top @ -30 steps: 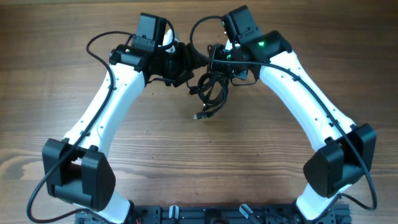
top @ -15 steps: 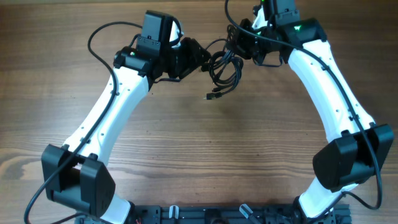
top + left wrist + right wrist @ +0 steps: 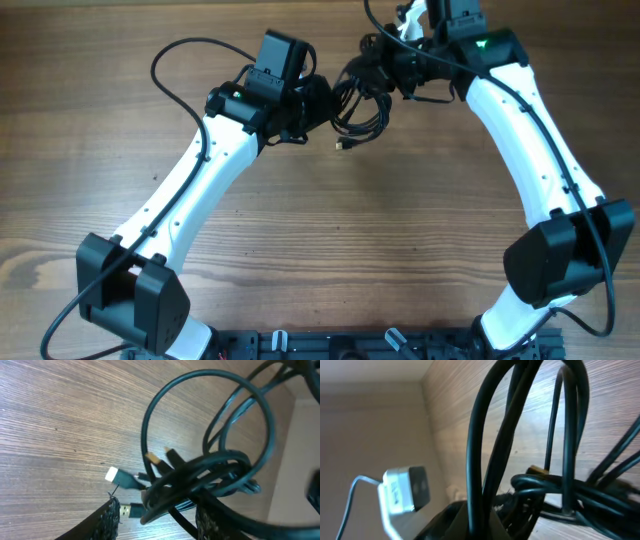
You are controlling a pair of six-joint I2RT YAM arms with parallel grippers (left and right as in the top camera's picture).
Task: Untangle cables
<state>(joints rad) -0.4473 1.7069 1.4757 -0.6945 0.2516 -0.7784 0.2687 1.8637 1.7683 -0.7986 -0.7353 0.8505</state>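
The cables (image 3: 362, 105) are a knotted bundle of thin black loops at the table's far middle, with a plug end (image 3: 343, 145) hanging out at the lower left. My right gripper (image 3: 387, 70) is shut on two strands of the cables (image 3: 480, 450), which run up out of its jaws (image 3: 487, 520). My left gripper (image 3: 325, 100) is at the bundle's left side. In the left wrist view its jaws stand apart around the cables (image 3: 200, 477), with a silver plug (image 3: 116, 476) and a USB plug (image 3: 127, 510) near the left finger (image 3: 107, 520).
A white block (image 3: 402, 490) with a thin white wire sits by the beige wall at the table's far edge. The thicker black arm wires loop beside both wrists. Bare wood (image 3: 330, 250) lies nearer the front.
The right gripper has moved toward the far edge, carrying the bundle with it. The left gripper has closed in on the bundle's left side.
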